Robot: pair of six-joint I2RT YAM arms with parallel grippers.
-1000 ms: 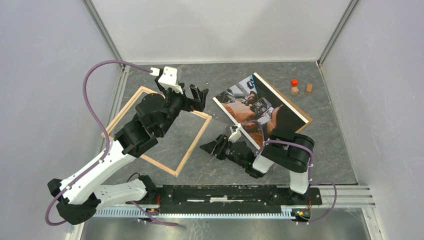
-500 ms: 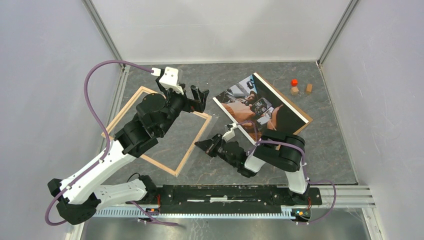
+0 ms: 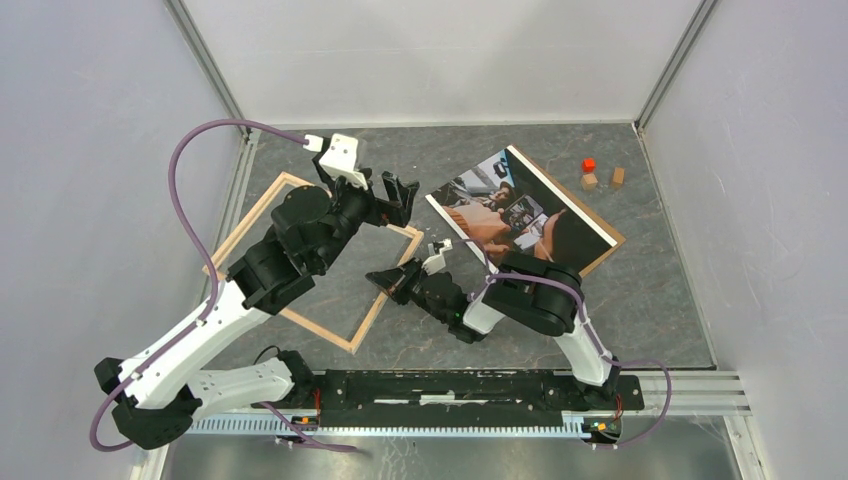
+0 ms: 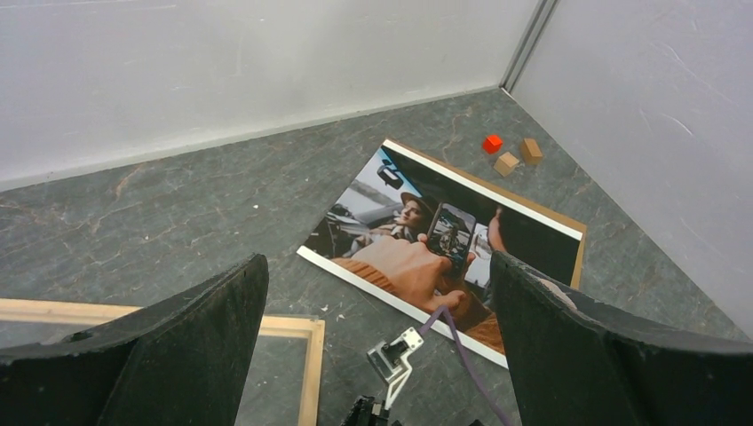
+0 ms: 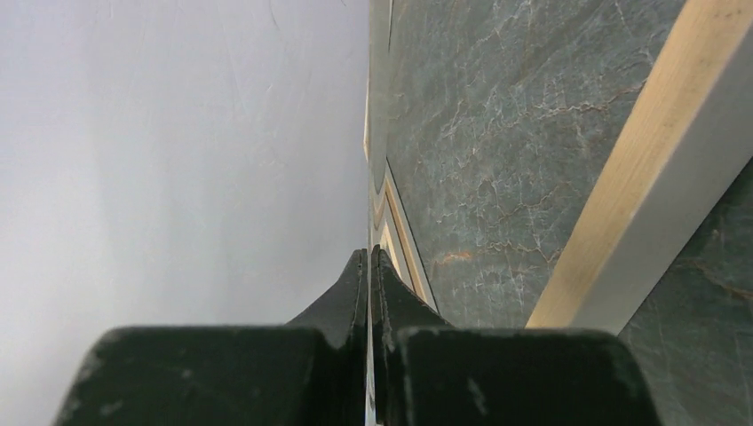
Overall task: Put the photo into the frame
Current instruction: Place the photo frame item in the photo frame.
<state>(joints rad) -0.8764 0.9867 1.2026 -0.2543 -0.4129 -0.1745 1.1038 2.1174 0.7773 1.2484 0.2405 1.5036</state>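
Top external view: the large pale-wood rectangular frame (image 3: 249, 216) lies flat on the grey marbled surface (image 3: 660, 300), on the left side. I read the left claw (image 3: 397, 200) as spread wide, hovering above the frame's far right corner. The right claw (image 3: 378, 278) has its fingers pressed together on the edge of a thin clear sheet. It is low over the frame's right rail, with its tip just inside the opening. The large white-bordered photo (image 3: 520, 210) lies on a brown backing board (image 3: 606, 248), well apart from both claws and to their right.

Left wrist view: both fingers (image 4: 178, 355) stand far apart. The photo lies flat ahead, between them in the picture. One frame corner (image 4: 311, 351) shows at the lower left. A red cube (image 4: 492, 143) and two small wooden blocks (image 4: 519, 157) sit beyond the photo.

Right wrist view: the fingertips (image 5: 360, 284) pinch the thin clear sheet. The frame's rail (image 5: 639, 209) crosses just beside them. I cannot tell whether they touch it.
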